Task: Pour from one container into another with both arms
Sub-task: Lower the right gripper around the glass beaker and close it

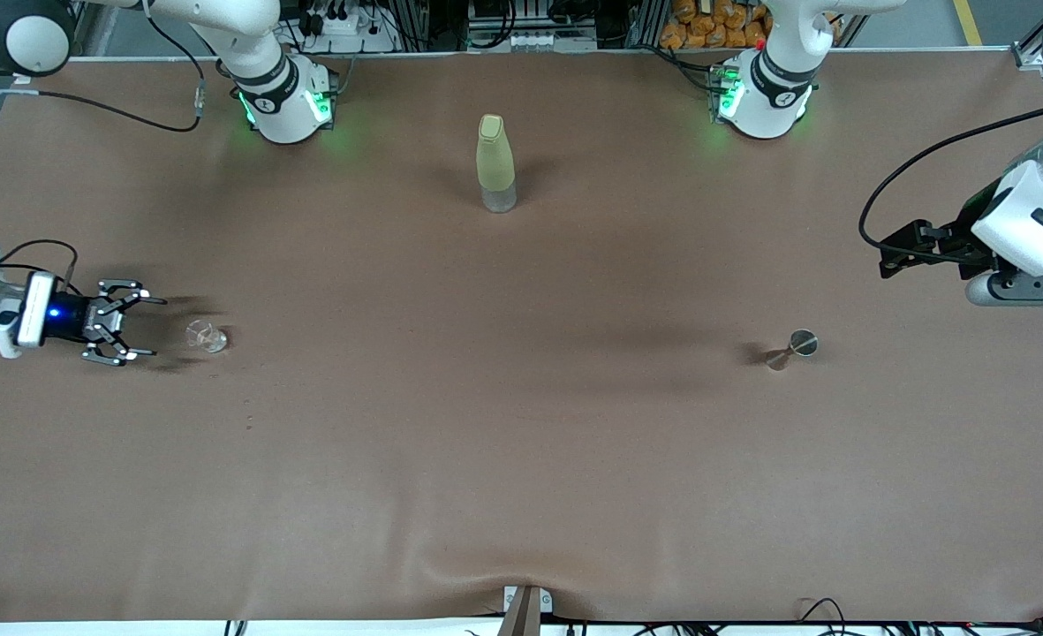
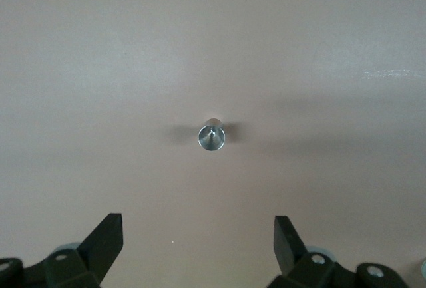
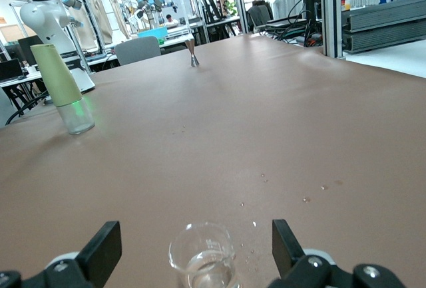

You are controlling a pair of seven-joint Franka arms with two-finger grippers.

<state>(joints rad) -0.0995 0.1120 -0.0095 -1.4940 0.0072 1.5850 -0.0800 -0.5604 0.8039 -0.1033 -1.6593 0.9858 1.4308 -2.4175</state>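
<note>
**Glass cup and metal cup stood far apart, both grippers open**

Glass cup [image 1: 206, 336] stood upright on the brown table [image 1: 521, 459] at the middle left of the front view, close to the right arm's end. The right gripper [image 1: 137, 328] lay low and level just beside it, fingers spread wide and pointing at the cup, not touching it. In the right wrist view the glass cup [image 3: 202, 256] sat between the two open fingertips [image 3: 100, 249], with a few droplets on the cloth near it.

Metal measuring cup [image 1: 795, 347] stood at the middle right of the front view, near the left arm's end, with bare table all round it. The left gripper [image 1: 894, 253] hung above the table's right edge, up and to the right of that cup; its wrist view showed the fingers parted, with the metal cup [image 2: 212, 136] centred in the frame between them and apart from them.

A yellow-green bottle [image 1: 495, 162] stood alone at the upper centre, between the two arm bases. The whole lower half of the front view was open cloth, rumpled slightly at its bottom edge.
</note>
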